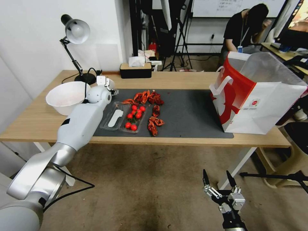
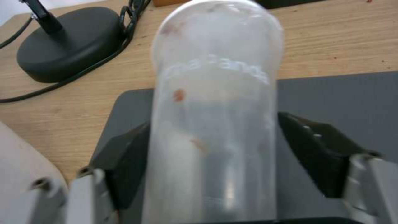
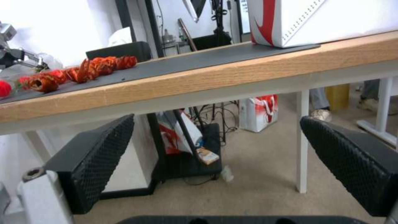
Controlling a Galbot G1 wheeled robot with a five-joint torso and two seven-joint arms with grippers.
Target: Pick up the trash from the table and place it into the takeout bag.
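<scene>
A clear plastic cup [image 2: 215,93] with reddish stains lies lengthwise between the black pads of my left gripper [image 2: 213,121], which are still closing on it. That gripper [image 1: 110,88] hovers over the left end of the dark grey mat [image 1: 192,112] on the table [image 1: 179,77]. To its left sits a white shallow bowl [image 1: 64,96]. The takeout bag [image 1: 256,106] stands open at the table's right end. My right gripper [image 1: 219,179] hangs open below the table's front edge, holding nothing.
A clear tray of cherry tomatoes [image 1: 133,117] with a white spoon [image 1: 115,118] and red crayfish shells [image 1: 150,96] lie on the mat. A desk lamp [image 1: 77,32] and a tissue box [image 1: 135,70] stand along the back. A white table leg [image 3: 303,140] is ahead of the right gripper.
</scene>
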